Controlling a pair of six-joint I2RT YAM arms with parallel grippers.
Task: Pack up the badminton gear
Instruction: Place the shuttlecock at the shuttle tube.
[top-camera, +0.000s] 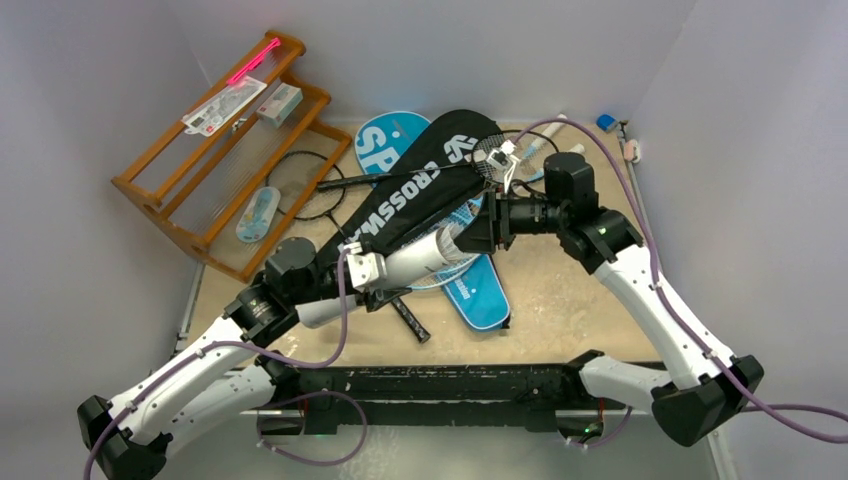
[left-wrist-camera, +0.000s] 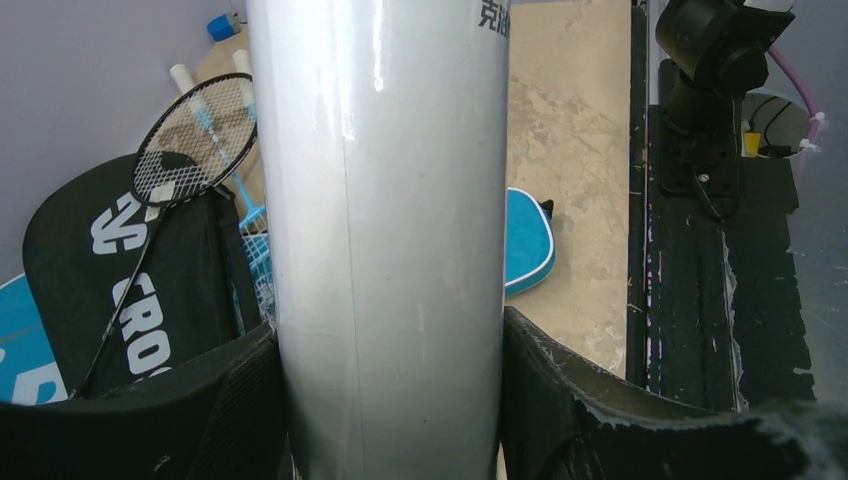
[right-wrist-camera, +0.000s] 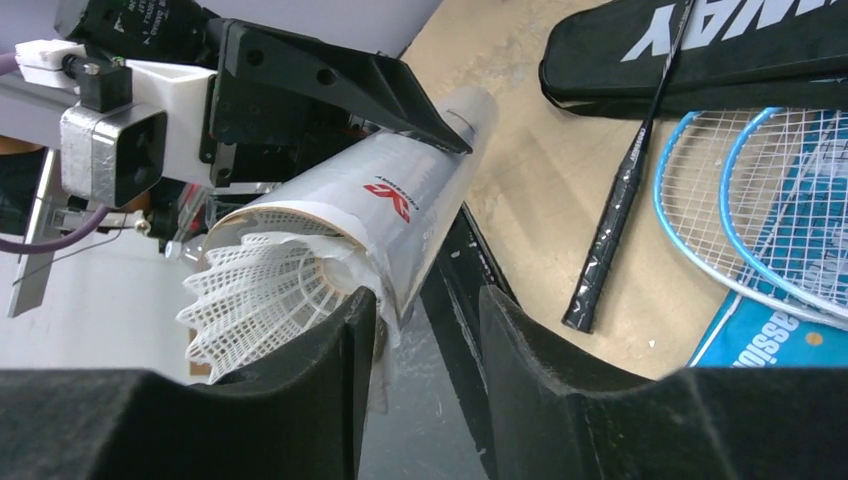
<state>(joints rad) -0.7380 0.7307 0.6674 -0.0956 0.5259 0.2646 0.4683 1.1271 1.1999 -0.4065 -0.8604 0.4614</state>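
- Left gripper (left-wrist-camera: 390, 360) is clamped on the white tube (left-wrist-camera: 390, 180), held aslant on the near side of the black cover (top-camera: 420, 185).
- Shuttlecock (right-wrist-camera: 270, 290) sticks out of the tube's mouth.
- Right gripper (right-wrist-camera: 428, 340) is at that mouth, jaws parted, gripping nothing.

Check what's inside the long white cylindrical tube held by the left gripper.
In the open mouth of the long white cylindrical tube, a white mesh-skirted shuttlecock sticks out skirt-first. The tube's opaque wall hides anything deeper inside.
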